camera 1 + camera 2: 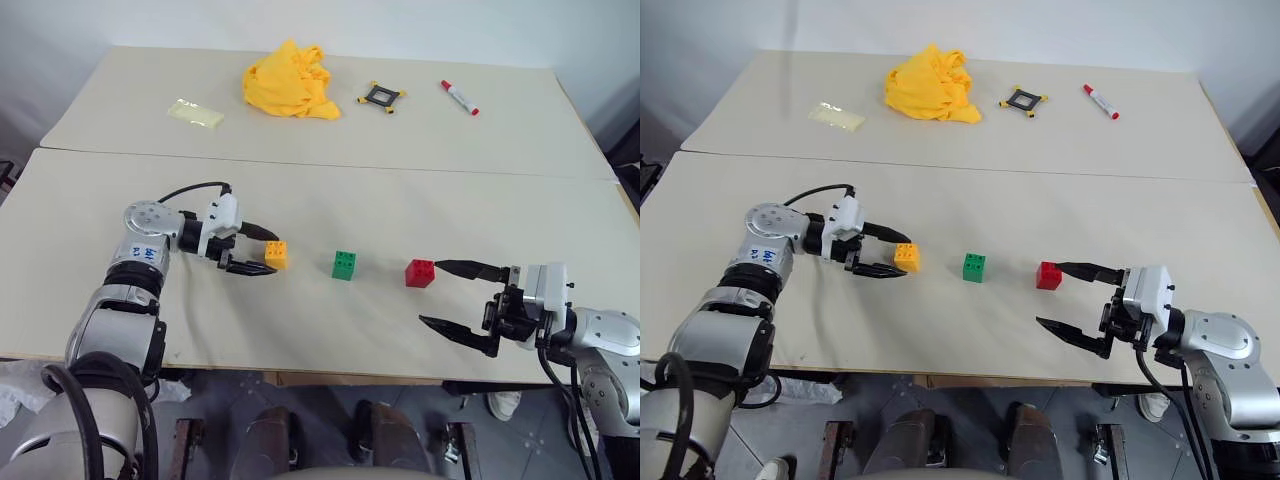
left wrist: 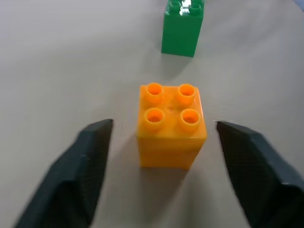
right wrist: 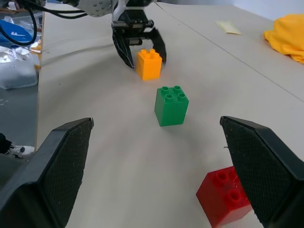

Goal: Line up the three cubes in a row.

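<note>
Orange-yellow cube (image 1: 276, 254) sits left of the green cube (image 1: 344, 264), red cube (image 1: 420, 273) to its right; row roughly straight. Left gripper (image 1: 258, 250) fingers apart, flanking orange without touching. Right gripper (image 1: 455, 297) spread beside red. Withdraw straight back; avoid nudging.

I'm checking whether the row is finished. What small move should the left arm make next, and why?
Probably draw the left gripper straight back from the orange cube. Its fingers stand open on either side with gaps, and the orange, green cube and red cube already sit in a row.
</note>
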Available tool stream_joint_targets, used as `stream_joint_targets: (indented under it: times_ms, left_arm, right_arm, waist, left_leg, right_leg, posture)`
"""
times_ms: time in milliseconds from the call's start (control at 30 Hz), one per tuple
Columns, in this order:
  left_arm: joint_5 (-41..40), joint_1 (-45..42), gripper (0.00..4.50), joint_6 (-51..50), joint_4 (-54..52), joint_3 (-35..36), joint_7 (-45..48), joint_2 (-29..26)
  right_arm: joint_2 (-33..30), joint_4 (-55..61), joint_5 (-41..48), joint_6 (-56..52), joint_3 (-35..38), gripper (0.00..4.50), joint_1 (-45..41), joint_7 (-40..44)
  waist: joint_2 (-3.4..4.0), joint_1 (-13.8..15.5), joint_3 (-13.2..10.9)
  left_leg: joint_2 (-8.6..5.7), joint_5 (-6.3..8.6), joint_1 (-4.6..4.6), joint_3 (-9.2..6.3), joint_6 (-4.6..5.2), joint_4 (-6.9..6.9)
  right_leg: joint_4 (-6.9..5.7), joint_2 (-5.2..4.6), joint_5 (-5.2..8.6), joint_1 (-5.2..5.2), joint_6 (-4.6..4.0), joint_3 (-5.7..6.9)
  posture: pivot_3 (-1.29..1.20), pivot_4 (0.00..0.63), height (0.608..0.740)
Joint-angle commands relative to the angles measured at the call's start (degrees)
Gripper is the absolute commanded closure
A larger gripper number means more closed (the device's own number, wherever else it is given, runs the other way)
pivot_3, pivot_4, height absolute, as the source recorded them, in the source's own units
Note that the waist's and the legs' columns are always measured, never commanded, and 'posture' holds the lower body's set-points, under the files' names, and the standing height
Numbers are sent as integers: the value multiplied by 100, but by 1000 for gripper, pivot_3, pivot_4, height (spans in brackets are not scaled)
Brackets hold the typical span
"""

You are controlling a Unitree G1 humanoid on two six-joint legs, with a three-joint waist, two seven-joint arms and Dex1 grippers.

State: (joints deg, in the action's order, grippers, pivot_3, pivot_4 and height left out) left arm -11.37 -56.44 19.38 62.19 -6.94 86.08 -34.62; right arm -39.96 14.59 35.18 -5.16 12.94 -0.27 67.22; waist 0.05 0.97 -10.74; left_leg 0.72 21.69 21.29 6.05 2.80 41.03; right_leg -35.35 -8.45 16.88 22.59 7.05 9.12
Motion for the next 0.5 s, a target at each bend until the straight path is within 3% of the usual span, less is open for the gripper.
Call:
stream_joint_targets:
  times_ms: [33, 200, 333, 500]
  left_arm:
    - [-628, 309, 39, -555, -807, 448, 642, -461]
    - [-1104, 2243, 39, -1112, -2826, 1197, 319, -1461]
    - [-1052, 3951, 39, -793, -4128, 1922, -441, -1804]
    - [-1179, 4491, 39, -915, -4647, 2394, -932, -1724]
  right_arm:
    - [11, -156, 242, 58, 142, 0, -176, 208]
    - [-113, -787, 182, 434, 180, 0, -553, 841]
    - [-207, -1060, 63, 632, 47, 0, -842, 1284]
    - [-347, -1291, -148, 754, -85, 0, -985, 1580]
  waist:
    - [0, -45, 0]
    - [8, -236, -3]
    - [20, -234, -10]
    - [22, -15, -12]
  left_leg:
    - [2, 0, -1, 0, 0, -2]
    - [1, 0, -10, 1, 0, -11]
    - [1, 1, -8, -10, 0, -10]
    - [0, 1, -6, -35, 0, 12]
  right_leg:
    - [-1, 0, 0, 0, -1, 0]
    - [-3, -3, 1, 0, -2, -4]
    - [-4, -11, 2, -2, -3, -4]
    - [-5, -20, 2, -20, -4, -5]
  posture:
    - [0, 150, 740]
    - [0, 150, 740]
    - [0, 150, 740]
    - [0, 150, 740]
